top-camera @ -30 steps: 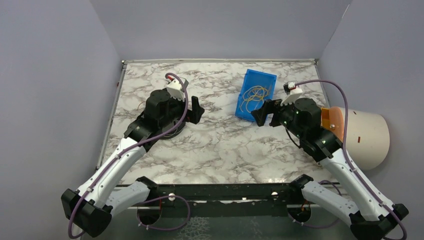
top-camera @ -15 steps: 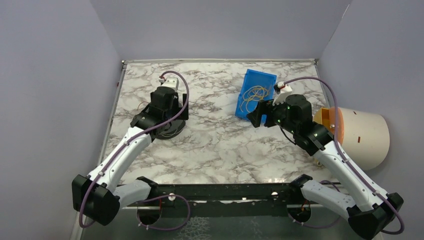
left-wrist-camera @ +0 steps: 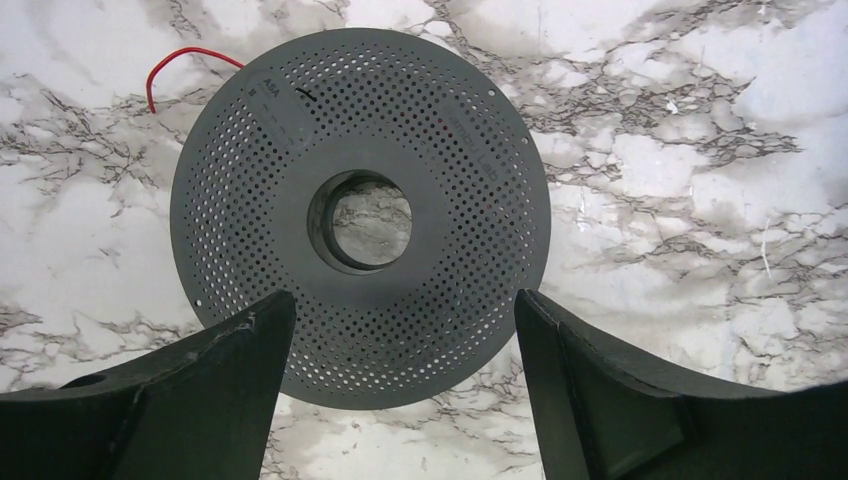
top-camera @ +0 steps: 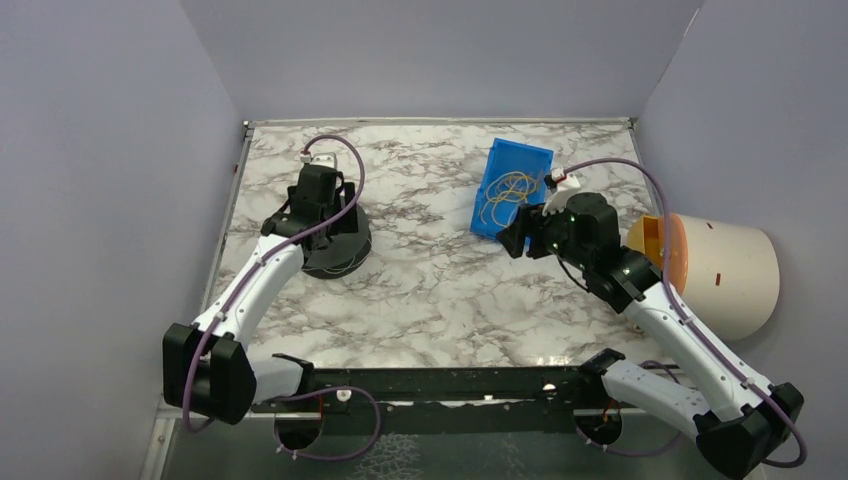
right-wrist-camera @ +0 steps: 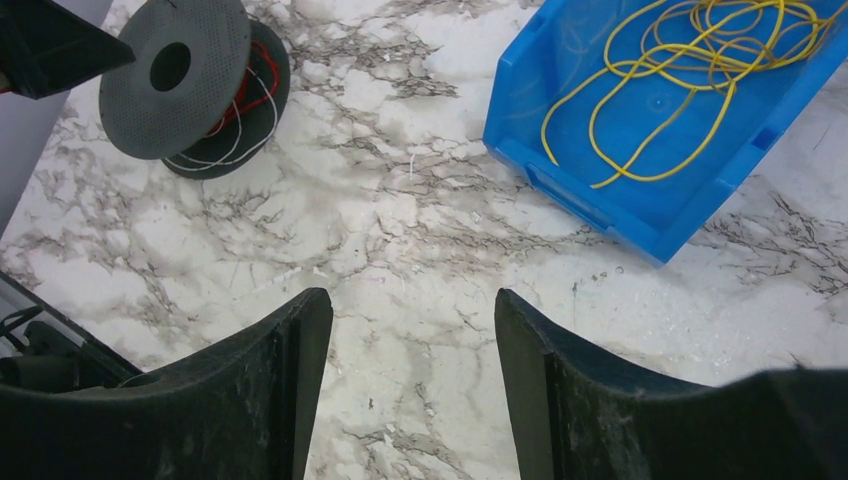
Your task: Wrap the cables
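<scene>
Black spool lies flat on the marble table, left side. White and red windings show between its discs, and a red strand pokes out at its far-left edge. A blue bin sits right of centre; a beige tub lies off the table's right edge.

My left arm reaches forward, wrist bent down. The left claw points down at a slant over the spool's near half, fingers spread and holding nothing. My right arm stretches forward and inward. The right claw tilts down over bare table just beside the bin's near end, also spread and empty.

The cables are in the bin: loose yellow loops, tangled, stretched roughly along its long axis, near to far. I can't tell where the ends point.
</scene>
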Robot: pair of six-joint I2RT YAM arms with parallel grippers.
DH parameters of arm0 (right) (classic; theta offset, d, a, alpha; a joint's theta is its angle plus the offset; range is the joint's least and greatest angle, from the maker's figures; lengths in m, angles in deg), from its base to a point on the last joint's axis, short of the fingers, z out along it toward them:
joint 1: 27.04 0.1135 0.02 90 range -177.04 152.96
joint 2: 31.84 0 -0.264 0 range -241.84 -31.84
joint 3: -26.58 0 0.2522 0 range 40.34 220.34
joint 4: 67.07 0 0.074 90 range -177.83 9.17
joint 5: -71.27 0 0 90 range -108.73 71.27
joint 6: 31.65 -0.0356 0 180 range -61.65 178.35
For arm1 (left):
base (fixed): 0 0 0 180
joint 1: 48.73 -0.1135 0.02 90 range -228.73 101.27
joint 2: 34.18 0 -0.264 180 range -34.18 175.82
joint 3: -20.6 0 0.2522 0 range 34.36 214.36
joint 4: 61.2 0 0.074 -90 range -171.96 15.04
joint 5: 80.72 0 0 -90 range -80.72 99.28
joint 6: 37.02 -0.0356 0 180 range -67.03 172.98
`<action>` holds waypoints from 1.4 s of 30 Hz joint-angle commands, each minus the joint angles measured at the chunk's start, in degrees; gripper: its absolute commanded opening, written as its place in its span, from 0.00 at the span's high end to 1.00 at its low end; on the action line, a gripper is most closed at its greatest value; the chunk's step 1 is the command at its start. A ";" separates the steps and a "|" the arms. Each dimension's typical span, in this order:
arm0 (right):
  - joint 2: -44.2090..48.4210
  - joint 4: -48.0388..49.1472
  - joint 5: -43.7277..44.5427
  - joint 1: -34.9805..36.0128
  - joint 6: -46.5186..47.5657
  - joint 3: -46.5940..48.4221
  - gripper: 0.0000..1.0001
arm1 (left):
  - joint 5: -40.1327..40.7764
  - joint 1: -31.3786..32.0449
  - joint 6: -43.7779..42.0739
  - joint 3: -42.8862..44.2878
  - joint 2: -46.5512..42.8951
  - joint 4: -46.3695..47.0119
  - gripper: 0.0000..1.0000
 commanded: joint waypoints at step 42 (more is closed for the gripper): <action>11.88 2.55 2.74 0.18 -3.59 -7.04 0.26 | -4.22 -7.09 -1.01 11.74 25.93 -1.68 1.00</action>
